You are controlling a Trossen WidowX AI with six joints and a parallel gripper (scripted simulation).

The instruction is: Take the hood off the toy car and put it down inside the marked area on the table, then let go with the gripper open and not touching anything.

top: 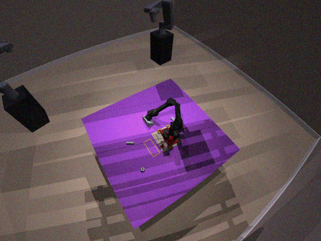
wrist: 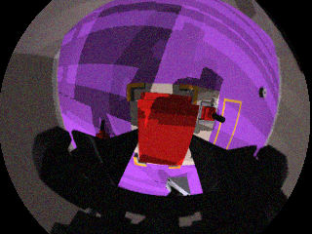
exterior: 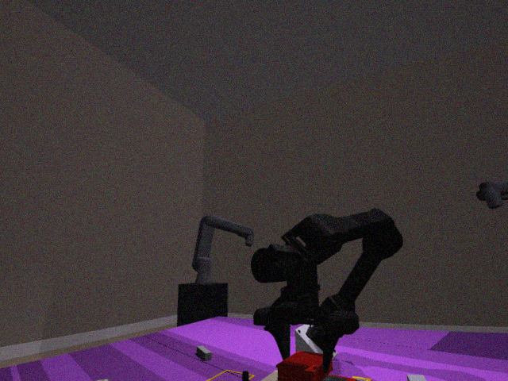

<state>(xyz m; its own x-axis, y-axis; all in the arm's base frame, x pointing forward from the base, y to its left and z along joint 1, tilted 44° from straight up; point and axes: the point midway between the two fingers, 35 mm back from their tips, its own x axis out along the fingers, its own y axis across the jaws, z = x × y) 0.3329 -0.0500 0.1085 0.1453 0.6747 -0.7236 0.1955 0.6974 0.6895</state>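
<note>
The jaws (exterior: 304,357) are clamped on the red hood (exterior: 303,366), which is already lifted off the toy car (top: 165,141). Next comes carrying it to the 1 yellow-outlined area (top: 151,147) on the table (top: 124,124).

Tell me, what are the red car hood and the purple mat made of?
The red hood, gripped by the gripper, looks like hard, matte plastic: blocky, flat color, no shine. The purple mat lies flat and dull, maybe rubber or cloth; I can't tell which.
</note>
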